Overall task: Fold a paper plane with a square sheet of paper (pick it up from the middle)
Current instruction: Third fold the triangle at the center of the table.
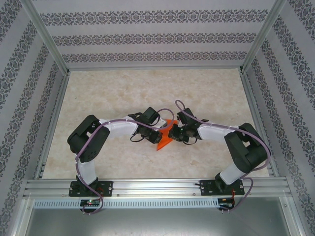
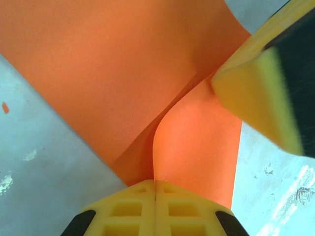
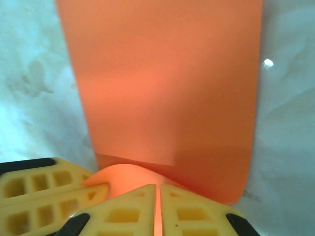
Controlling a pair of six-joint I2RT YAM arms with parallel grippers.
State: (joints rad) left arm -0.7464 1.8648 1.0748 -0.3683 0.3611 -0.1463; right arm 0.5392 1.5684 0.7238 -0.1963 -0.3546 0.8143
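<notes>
The square sheet of paper (image 1: 164, 140) is bright orange, folded and creased, and lies at mid-table, held by both grippers. My left gripper (image 1: 156, 129) is shut on it. In the left wrist view its jaws (image 2: 155, 184) meet on a curled fold of the paper (image 2: 108, 73), and a yellow finger of the right gripper (image 2: 256, 93) presses in from the upper right. My right gripper (image 1: 173, 132) is also shut on the sheet. In the right wrist view, paper shows in the thin slit between its jaws (image 3: 158, 189). The paper (image 3: 167, 83) lies flat beyond, with the left gripper's fingers (image 3: 39, 196) at lower left.
The beige marbled table (image 1: 123, 93) is walled by patterned panels on three sides. Aluminium posts stand at the far corners, and a rail (image 1: 157, 187) runs along the near edge where both arm bases are bolted.
</notes>
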